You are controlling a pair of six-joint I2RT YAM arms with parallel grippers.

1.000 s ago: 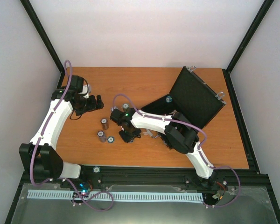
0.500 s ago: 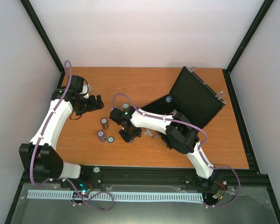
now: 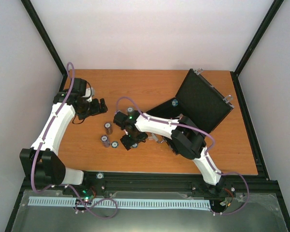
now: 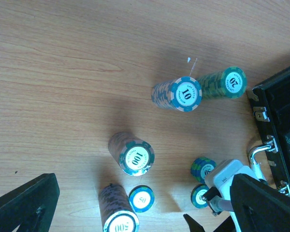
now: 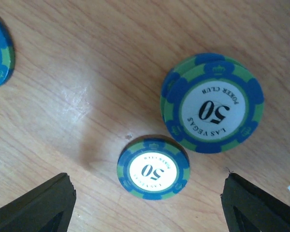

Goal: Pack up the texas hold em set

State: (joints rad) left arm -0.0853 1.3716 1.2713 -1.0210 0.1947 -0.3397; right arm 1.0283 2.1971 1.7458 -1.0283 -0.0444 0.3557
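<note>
The black case (image 3: 203, 99) of the texas hold em set lies open at the right, lid raised; its latched edge (image 4: 275, 104) shows in the left wrist view. Chip stacks stand left of it: a 10 stack (image 4: 186, 93), a 20 stack (image 4: 230, 82), a 100 stack (image 4: 135, 157) and a 500 stack (image 4: 117, 220). My right gripper (image 5: 150, 195) is open low over the table, its fingers either side of a single 50 chip (image 5: 153, 168), with a short 50 stack (image 5: 211, 102) just beyond. My left gripper (image 3: 99, 106) hangs open and empty at the far left.
Another loose 50 chip (image 4: 141, 198) lies beside the 500 stack. Two small stacks (image 3: 108, 128) stand just left of my right gripper (image 3: 129, 141). Black frame posts and white walls border the wooden table (image 3: 232, 154).
My right gripper's jaws have spread wide and its head has stayed in place. The left arm has stayed still.
</note>
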